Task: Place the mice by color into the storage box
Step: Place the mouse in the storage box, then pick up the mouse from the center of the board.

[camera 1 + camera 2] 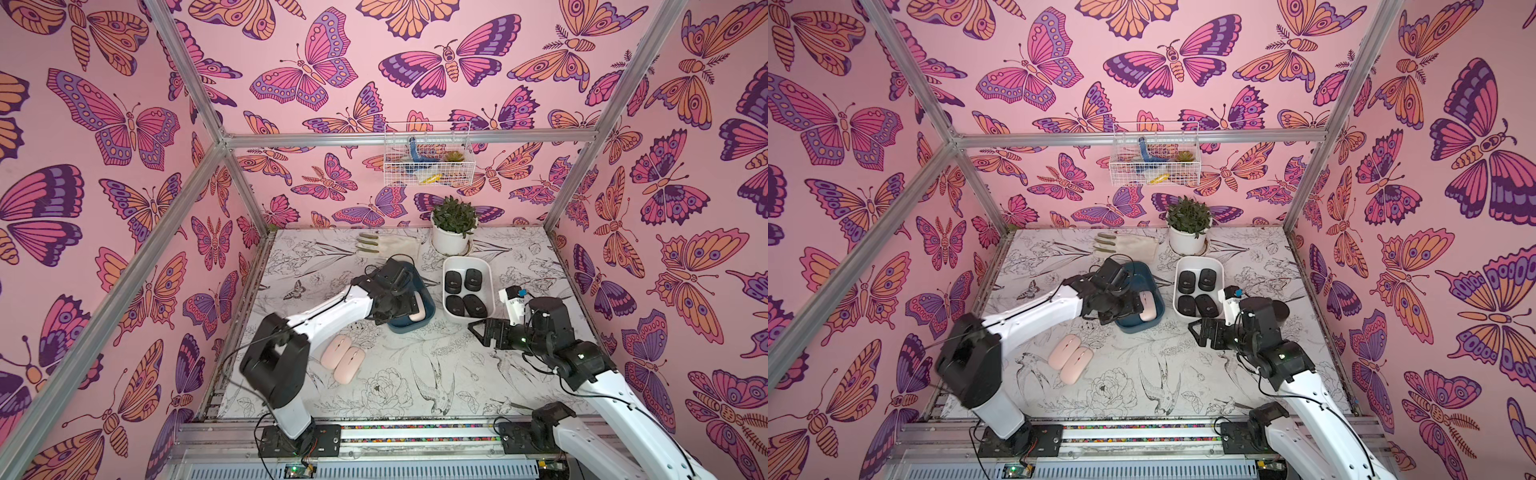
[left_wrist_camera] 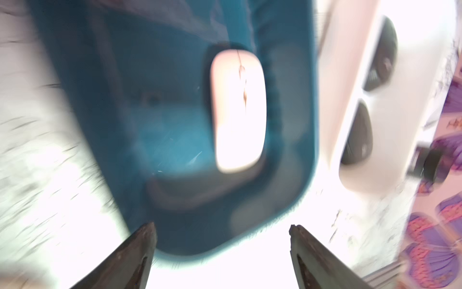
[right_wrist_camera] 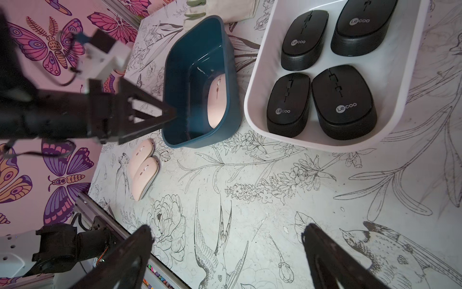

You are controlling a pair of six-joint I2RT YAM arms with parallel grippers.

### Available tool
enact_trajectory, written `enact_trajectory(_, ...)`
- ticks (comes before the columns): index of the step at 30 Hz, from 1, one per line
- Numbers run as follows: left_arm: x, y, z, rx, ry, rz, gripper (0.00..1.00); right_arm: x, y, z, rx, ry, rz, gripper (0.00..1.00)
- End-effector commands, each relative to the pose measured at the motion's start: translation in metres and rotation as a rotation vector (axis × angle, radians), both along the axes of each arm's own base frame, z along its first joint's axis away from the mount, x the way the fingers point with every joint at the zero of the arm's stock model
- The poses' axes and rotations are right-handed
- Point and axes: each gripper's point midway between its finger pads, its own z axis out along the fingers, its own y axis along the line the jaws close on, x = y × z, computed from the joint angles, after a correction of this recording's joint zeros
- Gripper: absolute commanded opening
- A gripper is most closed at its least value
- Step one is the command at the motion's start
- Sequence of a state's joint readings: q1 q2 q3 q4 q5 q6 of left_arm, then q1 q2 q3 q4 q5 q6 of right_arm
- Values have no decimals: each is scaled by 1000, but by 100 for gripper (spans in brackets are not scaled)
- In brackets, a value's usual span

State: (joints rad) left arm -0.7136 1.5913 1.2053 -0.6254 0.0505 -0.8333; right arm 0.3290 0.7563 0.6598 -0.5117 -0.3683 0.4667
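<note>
The table (image 1: pixel 415 374) is walled on three sides by butterfly-patterned panels, and its widest bare stretch lies at the near middle, between the two arms. At the back edge stand a potted plant (image 1: pixel 453 226) and a glove (image 1: pixel 388 245).

Two storage boxes sit side by side, near but apart, toward the rear. The white box (image 3: pixel 257 82) holds four black mice (image 3: pixel 343 101) in two rows that nearly fill it. The blue box (image 3: pixel 172 75) holds one pink mouse (image 3: pixel 217 100) lying against the wall nearest the white box; the rest of its floor is bare.

The left gripper (image 3: pixel 175 112) hangs at the blue box's near rim, its jaws spread and holding nothing. The right gripper (image 3: pixel 227 235) hovers over bare table in front of the white box, jaws wide apart and empty.

Two more pink mice (image 1: pixel 343 357) lie touching each other on the table, just in front of the blue box beside the left arm.
</note>
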Motion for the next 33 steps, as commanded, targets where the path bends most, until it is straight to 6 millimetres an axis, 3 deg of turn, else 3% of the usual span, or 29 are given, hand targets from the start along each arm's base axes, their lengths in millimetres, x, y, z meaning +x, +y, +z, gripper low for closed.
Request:
enact_trajectory(1,-73,65,-26,316,91,-70,89,0,4,4,16,-13,18,97)
enact_trajectory(6,-142,97,-45,437,165,-36,88,6,10,9,43,-14,32,97)
enact_trajectory(12,-177,121,-72,544,246,46,88,6,11,15,45,-24,44,97)
enact_trajectory(24,-175,168,-91,605,260,216,88,1,11,16,36,-24,62,97)
enact_trajectory(28,-167,173,-99,569,286,224,88,4,12,17,41,-25,60,97)
enact_trajectory(33,-151,166,-107,521,293,189,87,5,13,20,46,-28,54,97)
